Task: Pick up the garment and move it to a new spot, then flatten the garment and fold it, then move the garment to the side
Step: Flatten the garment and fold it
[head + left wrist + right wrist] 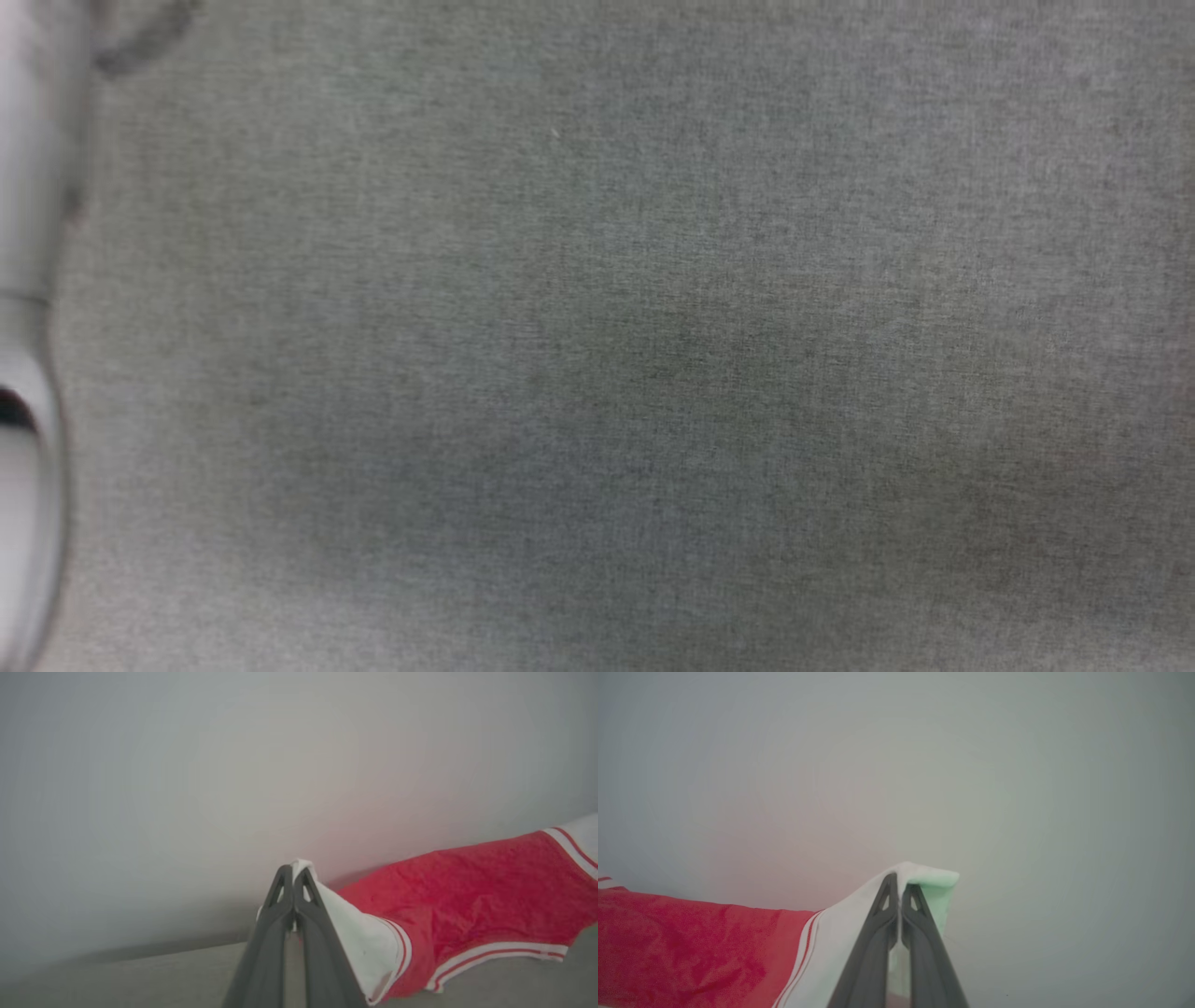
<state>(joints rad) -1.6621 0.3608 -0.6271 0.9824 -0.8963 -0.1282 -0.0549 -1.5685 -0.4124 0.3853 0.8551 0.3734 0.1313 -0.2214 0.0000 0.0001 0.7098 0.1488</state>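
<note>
The garment (472, 891) is a bright red shirt with white sleeves and red-white striped trim. In the left wrist view my left gripper (293, 873) is shut on a white sleeve end, and the red body stretches off to the right above the grey surface. In the right wrist view my right gripper (901, 882) is shut on the other white sleeve end, with the garment (682, 947) running off to the left. The cloth hangs spread between the two grippers in front of a pale wall.
The head view looks close down on a grey woven fabric surface (653, 373), with a pale forearm (28, 280) along its left edge. A plain grey wall (233, 788) stands behind the garment.
</note>
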